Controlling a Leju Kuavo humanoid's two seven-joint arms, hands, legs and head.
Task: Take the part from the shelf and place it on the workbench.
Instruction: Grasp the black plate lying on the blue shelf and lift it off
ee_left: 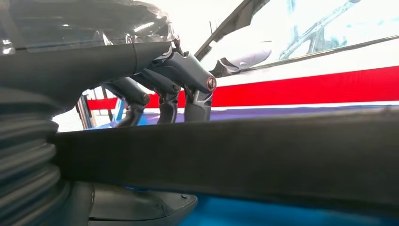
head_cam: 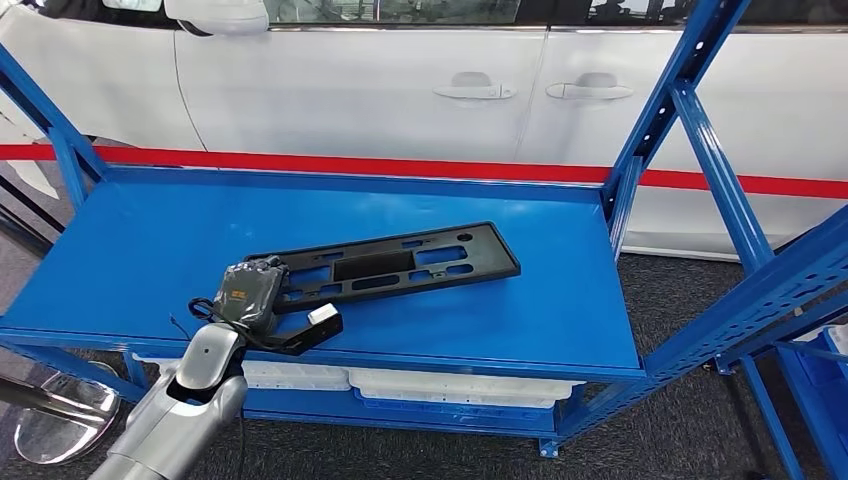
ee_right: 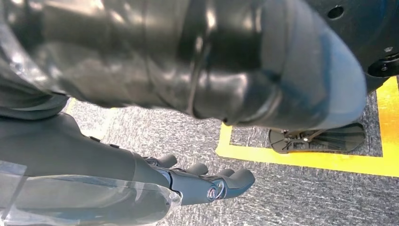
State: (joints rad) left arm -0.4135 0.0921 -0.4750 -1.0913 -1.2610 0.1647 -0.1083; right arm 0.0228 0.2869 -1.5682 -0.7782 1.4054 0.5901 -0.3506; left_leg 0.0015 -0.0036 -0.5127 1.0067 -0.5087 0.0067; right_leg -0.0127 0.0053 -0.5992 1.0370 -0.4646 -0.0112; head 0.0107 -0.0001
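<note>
One black part (head_cam: 390, 265) on blue shelf (head_cam: 560, 310), left hand (head_cam: 250, 295) gripping its end.

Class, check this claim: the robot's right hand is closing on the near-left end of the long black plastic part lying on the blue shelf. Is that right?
Not quite: it is the left hand, not the right, on the near-left end of the black plastic part on the blue shelf, as the head view shows. The right hand hangs over the floor.

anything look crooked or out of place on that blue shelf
The black part lies askew across the blue shelf, its near end short of the front edge, where the left hand holds it. No damage visible.
</note>
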